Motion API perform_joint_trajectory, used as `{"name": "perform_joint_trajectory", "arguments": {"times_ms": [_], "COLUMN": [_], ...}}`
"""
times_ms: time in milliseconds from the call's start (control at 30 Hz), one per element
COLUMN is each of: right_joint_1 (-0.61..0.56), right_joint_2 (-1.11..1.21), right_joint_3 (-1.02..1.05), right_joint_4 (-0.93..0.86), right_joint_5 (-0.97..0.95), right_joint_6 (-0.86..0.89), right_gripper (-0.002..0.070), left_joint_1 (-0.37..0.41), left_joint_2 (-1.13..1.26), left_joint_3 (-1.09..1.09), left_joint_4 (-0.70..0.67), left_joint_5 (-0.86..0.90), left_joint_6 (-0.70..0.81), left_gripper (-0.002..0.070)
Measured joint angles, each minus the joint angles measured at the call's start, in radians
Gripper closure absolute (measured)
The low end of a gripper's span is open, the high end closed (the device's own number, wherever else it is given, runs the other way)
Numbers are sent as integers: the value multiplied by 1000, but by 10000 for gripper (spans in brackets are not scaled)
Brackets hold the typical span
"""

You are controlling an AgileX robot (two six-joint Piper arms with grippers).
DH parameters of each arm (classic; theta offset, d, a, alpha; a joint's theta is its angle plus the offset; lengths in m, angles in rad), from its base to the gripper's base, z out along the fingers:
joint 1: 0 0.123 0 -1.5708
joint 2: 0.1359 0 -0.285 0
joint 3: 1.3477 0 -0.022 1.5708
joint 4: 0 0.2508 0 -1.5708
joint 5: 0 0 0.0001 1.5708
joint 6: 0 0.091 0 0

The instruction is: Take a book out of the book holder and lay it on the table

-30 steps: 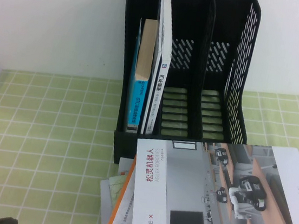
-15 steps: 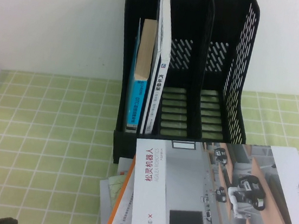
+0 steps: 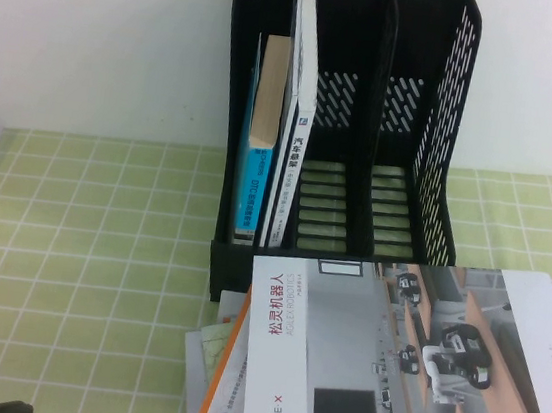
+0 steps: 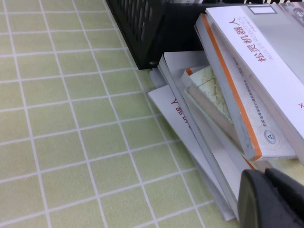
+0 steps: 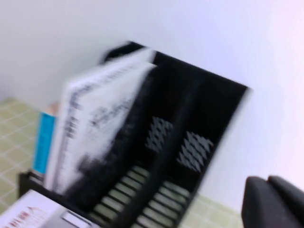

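Looks basically done: a big white-and-grey robot-brochure book [image 3: 398, 363] lies flat on the green checked tablecloth [image 3: 80, 243], atop a messy pile just in front of the black plastic book holder [image 3: 346, 125]. Its long axis runs left-right.

My left gripper [image 4: 273, 199] sits near the pile's corner, my right gripper [image 5: 275, 202] is up facing the holder; can't tell either's grip.

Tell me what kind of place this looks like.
Probably an office or lab desk: a black book holder with upright books, a pile of robot brochures, a green checked tablecloth. Left gripper hangs beside the pile; right gripper faces the holder.
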State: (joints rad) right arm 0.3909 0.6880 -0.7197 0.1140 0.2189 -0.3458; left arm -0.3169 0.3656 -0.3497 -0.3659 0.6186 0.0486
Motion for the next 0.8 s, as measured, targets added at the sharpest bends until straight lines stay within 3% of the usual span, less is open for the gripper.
{"name": "perform_joint_trajectory", "arguments": {"times_ms": [200,367,667,800], "right_joint_1": [-202,-269,-346,-348], "right_joint_2": [-349,-612,-697,-697], "right_joint_3": [339,551,737,747], "right_joint_4": [49,83,103,69], "right_joint_5": [20,29,15,104], "right_joint_6": [-9,-15,-15,37], "right_gripper": [678,678,678,678], "left_joint_1": [0,0,0,0], "left_joint_2": [0,0,0,0], "left_joint_3": [0,0,0,0], "left_joint_4": [0,0,0,0], "left_joint_5": [0,4,4,16], "left_joint_6": [0,0,0,-3], "left_gripper": [678,678,678,678]}}
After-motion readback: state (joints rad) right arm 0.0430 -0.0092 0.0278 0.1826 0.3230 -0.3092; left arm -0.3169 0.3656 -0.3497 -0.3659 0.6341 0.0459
